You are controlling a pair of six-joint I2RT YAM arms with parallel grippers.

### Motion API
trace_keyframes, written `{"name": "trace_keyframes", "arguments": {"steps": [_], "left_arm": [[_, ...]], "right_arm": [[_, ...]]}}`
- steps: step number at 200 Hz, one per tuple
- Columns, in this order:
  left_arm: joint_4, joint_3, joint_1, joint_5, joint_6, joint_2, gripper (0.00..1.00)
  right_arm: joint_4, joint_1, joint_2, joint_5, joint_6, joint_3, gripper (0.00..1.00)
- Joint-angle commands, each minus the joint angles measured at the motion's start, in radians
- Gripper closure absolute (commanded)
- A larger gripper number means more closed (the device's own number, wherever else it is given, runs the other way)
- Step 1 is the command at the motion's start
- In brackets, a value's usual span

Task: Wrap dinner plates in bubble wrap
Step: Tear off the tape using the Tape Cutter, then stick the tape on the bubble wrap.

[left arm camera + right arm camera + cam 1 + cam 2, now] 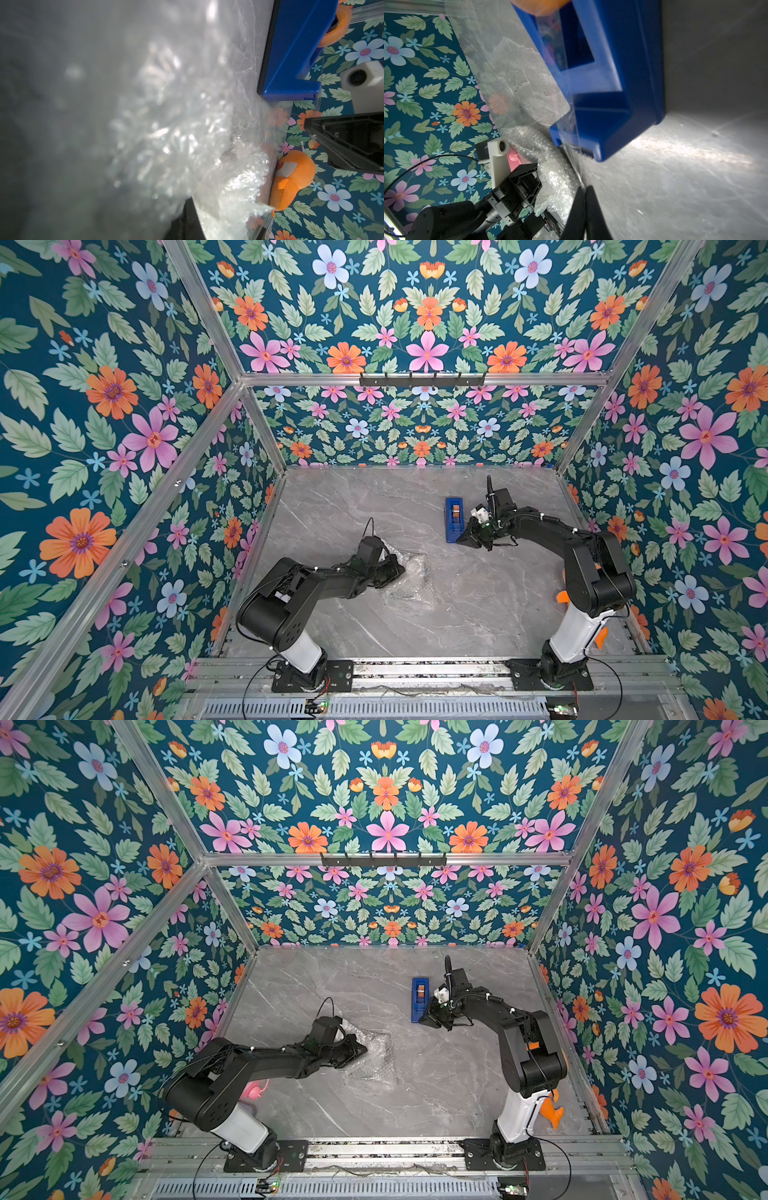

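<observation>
The bubble wrap (411, 578) lies crumpled on the grey marble table, left of centre in both top views. My left gripper (397, 570) rests on its left edge, and the jaws look shut on a fold. The left wrist view is filled with wrap (166, 135), with one dark finger (187, 220) showing beneath it. My right gripper (585, 188) is shut on a strip of clear tape (571, 124) that runs back to the blue tape dispenser (612, 83). No dinner plate shows in any view.
The tape dispenser (453, 519) stands right of centre, just left of the right gripper (460, 538). An orange toy (550, 1112) lies behind the right arm's base by the right wall. A pink object (254, 1089) lies by the left arm. Floral walls enclose the table.
</observation>
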Motion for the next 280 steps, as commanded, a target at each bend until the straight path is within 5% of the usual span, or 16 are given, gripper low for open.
{"name": "trace_keyframes", "arguments": {"steps": [1,89,122,166,219,280], "left_arm": [[-0.101,-0.007,-0.001,-0.014,0.005,0.008,1.0],[-0.1,-0.01,-0.001,-0.014,0.005,0.006,1.0],[-0.096,-0.012,-0.001,-0.015,0.005,0.003,1.0],[-0.08,-0.018,-0.001,-0.011,-0.001,0.006,1.0],[-0.07,-0.027,-0.001,-0.011,-0.004,0.003,1.0],[-0.052,-0.034,-0.001,-0.004,-0.01,0.016,1.0]], "right_arm": [[-0.06,0.007,0.021,0.03,-0.026,0.001,1.0],[-0.097,0.011,0.038,0.33,-0.063,-0.008,1.0],[-0.044,0.055,-0.099,0.268,-0.074,-0.066,1.0],[-0.02,0.272,-0.208,0.239,0.027,-0.095,1.0],[0.106,0.425,-0.15,0.157,0.105,-0.009,1.0],[0.24,0.447,-0.042,0.129,0.144,-0.024,1.0]]}}
